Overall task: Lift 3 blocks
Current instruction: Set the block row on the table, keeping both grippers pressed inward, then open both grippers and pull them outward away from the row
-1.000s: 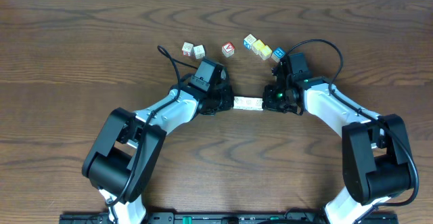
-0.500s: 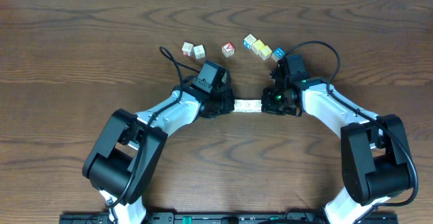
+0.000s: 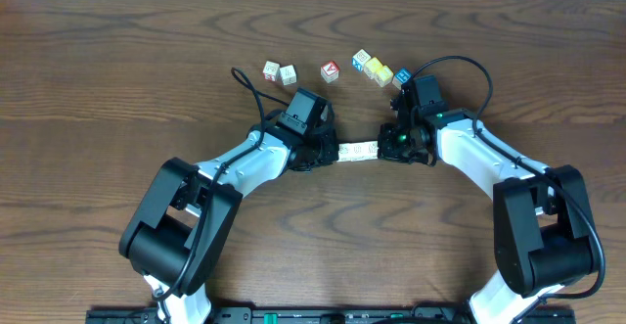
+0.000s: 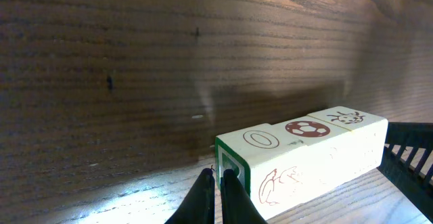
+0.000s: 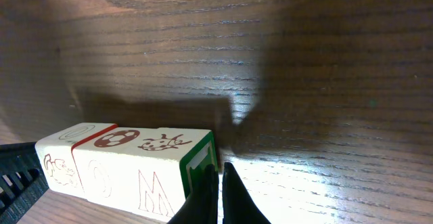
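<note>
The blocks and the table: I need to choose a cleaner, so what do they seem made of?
The blocks: probably wood painted matte cream, with printed reddish-brown pictures; no grain shows, so unsure. The table: dark wood or wood-look laminate, judging by streaky grain; slight sheen under the light.

On the row of three cream-white wooden cubes (image 5: 128, 166), reddish outline letters "O" and "M" mark two side faces, an "O" one top face.
</note>
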`<action>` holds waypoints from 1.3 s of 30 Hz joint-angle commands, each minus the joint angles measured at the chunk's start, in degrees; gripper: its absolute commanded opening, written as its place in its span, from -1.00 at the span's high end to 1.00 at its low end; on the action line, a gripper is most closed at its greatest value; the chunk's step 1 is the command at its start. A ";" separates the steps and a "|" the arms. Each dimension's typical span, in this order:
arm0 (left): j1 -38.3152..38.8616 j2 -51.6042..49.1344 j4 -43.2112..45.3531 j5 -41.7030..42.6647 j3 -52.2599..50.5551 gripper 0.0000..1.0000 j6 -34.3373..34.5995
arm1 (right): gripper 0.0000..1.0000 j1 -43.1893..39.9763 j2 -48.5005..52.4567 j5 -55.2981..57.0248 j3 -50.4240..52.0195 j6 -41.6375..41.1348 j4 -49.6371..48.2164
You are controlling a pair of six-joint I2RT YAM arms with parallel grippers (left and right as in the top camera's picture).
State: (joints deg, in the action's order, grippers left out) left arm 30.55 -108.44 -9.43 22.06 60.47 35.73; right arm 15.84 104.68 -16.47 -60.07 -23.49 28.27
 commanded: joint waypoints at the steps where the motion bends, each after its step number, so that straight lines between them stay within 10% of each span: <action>1: 0.87 0.17 0.07 1.14 0.59 0.85 -1.18 | 0.93 1.40 -1.79 -3.04 -1.49 -0.07 -0.17; 39: -1.68 6.78 -6.54 -5.97 0.63 0.66 -2.64 | 0.67 -2.23 -1.99 5.79 -5.99 -0.94 14.10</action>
State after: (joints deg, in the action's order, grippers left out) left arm 30.33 -104.42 -14.94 17.65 60.47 34.04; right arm 14.72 104.38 -14.04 -63.33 -23.94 40.75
